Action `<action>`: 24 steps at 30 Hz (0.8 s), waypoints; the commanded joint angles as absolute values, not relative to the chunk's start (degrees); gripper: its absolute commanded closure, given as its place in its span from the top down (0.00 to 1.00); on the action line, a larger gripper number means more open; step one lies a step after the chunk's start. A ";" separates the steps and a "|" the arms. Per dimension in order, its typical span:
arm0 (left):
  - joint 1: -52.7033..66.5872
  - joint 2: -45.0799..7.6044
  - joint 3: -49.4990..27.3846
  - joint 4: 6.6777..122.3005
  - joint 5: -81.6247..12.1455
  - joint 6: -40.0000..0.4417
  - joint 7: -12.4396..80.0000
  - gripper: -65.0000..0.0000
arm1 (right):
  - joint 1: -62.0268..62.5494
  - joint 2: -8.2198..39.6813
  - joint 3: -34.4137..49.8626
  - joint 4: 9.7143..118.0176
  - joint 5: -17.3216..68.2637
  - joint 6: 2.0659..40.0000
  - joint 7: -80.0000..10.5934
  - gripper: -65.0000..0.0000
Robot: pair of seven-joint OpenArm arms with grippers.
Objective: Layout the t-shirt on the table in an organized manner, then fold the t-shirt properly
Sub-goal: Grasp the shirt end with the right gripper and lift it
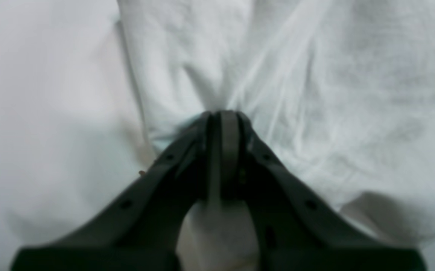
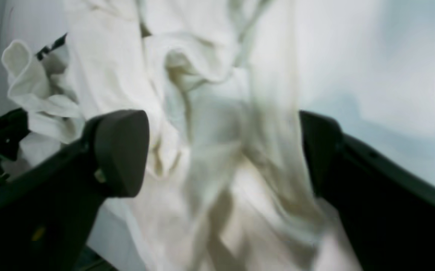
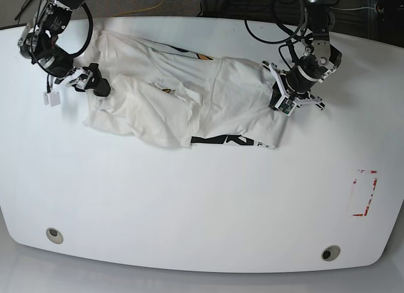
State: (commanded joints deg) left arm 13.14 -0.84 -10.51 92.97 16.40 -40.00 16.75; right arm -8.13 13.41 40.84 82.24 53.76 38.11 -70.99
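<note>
T-shirt (image 3: 183, 97) cloth pinched in left fingers (image 1: 225, 116), loose between wide-spread right fingers (image 2: 123, 150).

Off-white t-shirt (image 3: 183, 94) with black lettering and an orange patch; glossy white bench (image 3: 189, 204) bearing a red tape mark (image 3: 365, 193).

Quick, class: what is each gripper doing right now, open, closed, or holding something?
Left gripper: closed, pinching the t-shirt.
Right gripper: open, with shirt fabric lying between its fingers.
</note>
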 joint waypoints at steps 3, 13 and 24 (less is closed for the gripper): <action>13.14 -0.84 -10.51 92.97 16.40 -40.00 16.75 0.04 | -8.13 13.14 39.43 82.24 53.76 38.11 -70.99 0.87; 13.14 -0.84 -10.51 92.88 16.40 -40.00 16.75 0.04 | -8.04 11.74 39.25 82.24 53.76 38.02 -70.99 0.81; 13.05 -0.84 -10.51 92.88 16.40 -40.00 16.75 0.04 | -7.78 11.56 35.47 82.07 53.67 37.93 -70.55 0.54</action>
